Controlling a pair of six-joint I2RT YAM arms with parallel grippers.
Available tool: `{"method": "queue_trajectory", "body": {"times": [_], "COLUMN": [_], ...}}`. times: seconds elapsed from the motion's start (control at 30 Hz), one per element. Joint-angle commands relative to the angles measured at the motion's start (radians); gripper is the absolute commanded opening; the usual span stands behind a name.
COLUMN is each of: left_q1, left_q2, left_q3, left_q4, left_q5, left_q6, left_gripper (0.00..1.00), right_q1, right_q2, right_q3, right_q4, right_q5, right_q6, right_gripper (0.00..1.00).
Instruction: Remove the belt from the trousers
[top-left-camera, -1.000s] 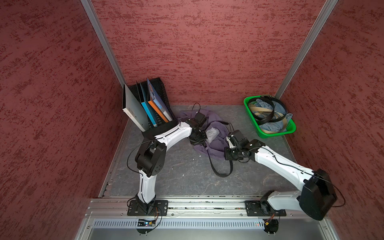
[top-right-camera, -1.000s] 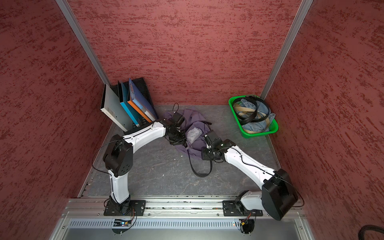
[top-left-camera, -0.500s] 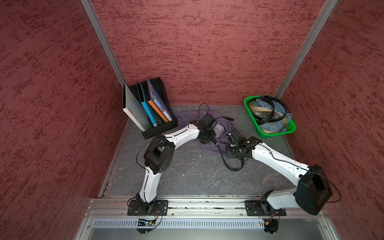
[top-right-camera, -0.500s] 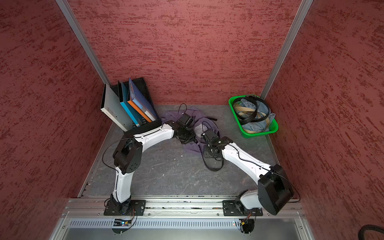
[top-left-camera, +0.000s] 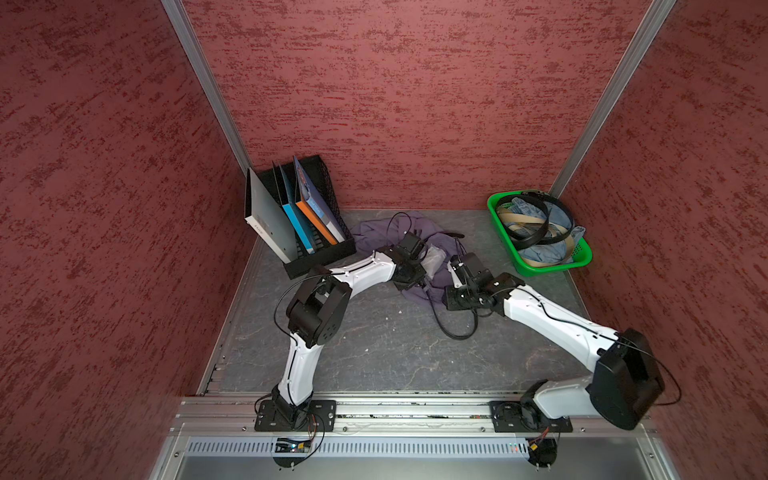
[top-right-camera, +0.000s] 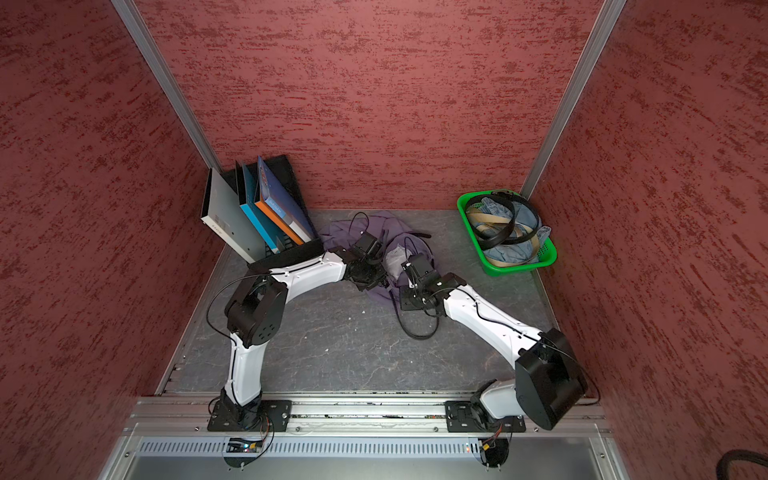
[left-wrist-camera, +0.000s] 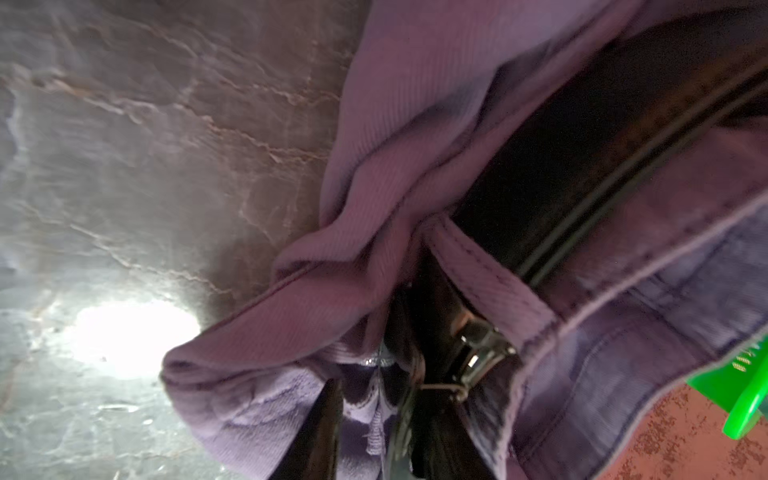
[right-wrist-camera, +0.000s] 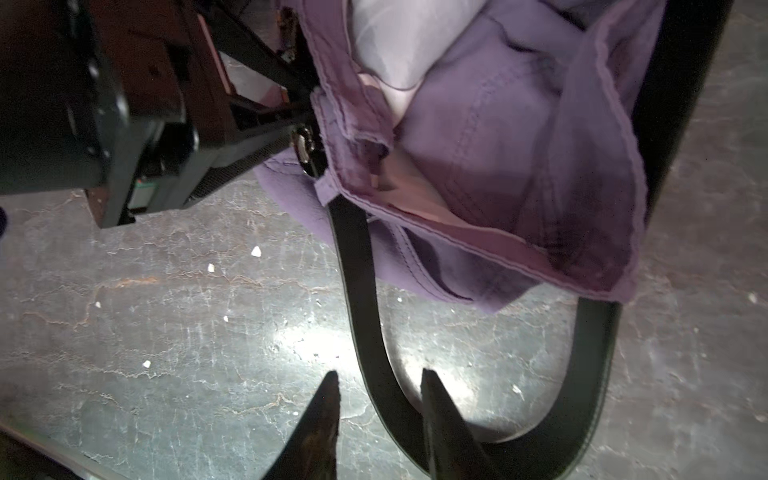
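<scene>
The purple-grey trousers (top-left-camera: 382, 230) (top-right-camera: 345, 230) lie bunched at the back middle of the table. The black belt (top-left-camera: 446, 330) (top-right-camera: 409, 330) runs out of the waistband into a loop on the table. In the left wrist view the belt (left-wrist-camera: 561, 166) passes under a belt loop of the trousers (left-wrist-camera: 415, 124), with its buckle (left-wrist-camera: 478, 349) just beyond. My left gripper (left-wrist-camera: 370, 399) (top-left-camera: 422, 280) is open a little, with waistband fabric between its fingers. My right gripper (right-wrist-camera: 380, 386) (top-left-camera: 446, 301) is open well above the table. The belt strap (right-wrist-camera: 359, 291) runs below its fingers.
A green basket (top-left-camera: 536, 268) with light-blue denim and other belts stands at the back right. A black file rack (top-left-camera: 316, 249) with folders stands at the back left. Red walls close in three sides. The two arms meet over the trousers.
Both grippers have gone from shut to slightly open. The left gripper has moved right with the waistband, and the belt loop on the table has shifted right with it.
</scene>
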Motion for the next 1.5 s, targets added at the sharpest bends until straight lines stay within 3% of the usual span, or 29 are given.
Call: {"method": "queue_trajectory", "body": {"times": [0.0, 0.2, 0.3, 0.47, 0.67, 0.9, 1.0, 1.1, 1.27, 1.47], "left_q1": [0.007, 0.010, 0.026, 0.049, 0.045, 0.078, 0.076, 0.066, -0.011, -0.046], "left_q2": [-0.063, -0.178, -0.223, -0.240, -0.187, -0.121, -0.135, -0.151, -0.183, -0.111], "left_q3": [-0.045, -0.148, -0.216, -0.372, -0.471, -0.549, -0.543, -0.454, -0.241, -0.098], "left_q4": [0.051, 0.241, 0.325, 0.552, 0.791, 1.005, 0.926, 0.679, 0.266, 0.040], "left_q5": [-0.018, -0.061, -0.033, 0.165, 0.337, 0.475, 0.445, 0.378, 0.166, 0.071], "left_q6": [0.030, 0.161, 0.228, 0.286, 0.359, 0.266, 0.269, 0.306, 0.407, 0.334], "left_gripper": [0.33, 0.43, 0.41, 0.21, 0.23, 0.30, 0.31, 0.30, 0.29, 0.27], "right_q1": [-0.011, -0.011, -0.011, -0.026, -0.098, -0.113, -0.128, -0.143, -0.157, -0.161], "right_q2": [0.042, 0.135, 0.163, 0.190, 0.192, 0.268, 0.283, 0.288, 0.280, 0.292], "right_q3": [0.032, 0.028, 0.030, 0.041, 0.032, 0.125, 0.122, 0.113, 0.089, 0.076], "right_q4": [0.058, 0.062, 0.070, 0.098, 0.217, 0.184, 0.188, 0.193, 0.220, 0.254], "right_q5": [-0.124, -0.150, -0.140, -0.098, -0.179, -0.167, -0.165, -0.165, -0.176, -0.202], "right_q6": [-0.038, -0.046, -0.052, -0.047, -0.004, -0.027, -0.025, -0.024, -0.015, -0.004], "right_gripper": [0.34, 0.35, 0.35, 0.34, 0.31, 0.25, 0.25, 0.25, 0.25, 0.25]}}
